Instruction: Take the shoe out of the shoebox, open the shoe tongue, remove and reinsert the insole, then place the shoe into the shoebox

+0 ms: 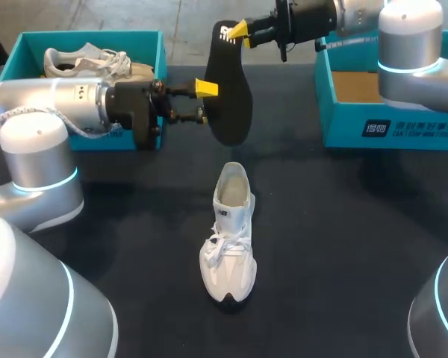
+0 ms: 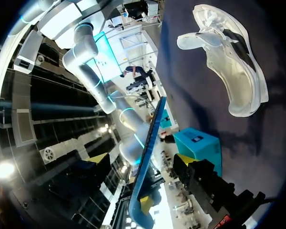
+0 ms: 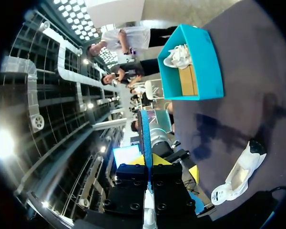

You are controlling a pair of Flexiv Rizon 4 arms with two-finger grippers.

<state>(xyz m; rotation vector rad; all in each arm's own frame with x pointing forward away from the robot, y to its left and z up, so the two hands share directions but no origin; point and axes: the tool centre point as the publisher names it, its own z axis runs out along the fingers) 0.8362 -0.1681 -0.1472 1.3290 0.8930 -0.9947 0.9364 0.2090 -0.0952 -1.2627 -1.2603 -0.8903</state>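
The black insole (image 1: pixel 231 82) hangs on edge in the air above the table's far middle. My right gripper (image 1: pixel 241 33) is shut on its upper end; in the right wrist view the thin insole (image 3: pixel 144 133) stands pinched in that gripper (image 3: pixel 148 161). My left gripper (image 1: pixel 203 101) straddles the insole's lower left edge and is open. In the left wrist view the insole (image 2: pixel 152 138) runs edge-on through the left gripper (image 2: pixel 140 162) with a gap on each side. The white shoe (image 1: pixel 228 231) stands on the dark table below, toe toward me, also visible as the shoe (image 2: pixel 224 57) and the shoe (image 3: pixel 238 174).
A teal shoebox (image 1: pixel 89 34) at the back left holds another white shoe (image 1: pixel 86 60). A second teal shoebox (image 1: pixel 325 89) stands at the back right, its brown floor showing. My left arm lies in front of the left box.
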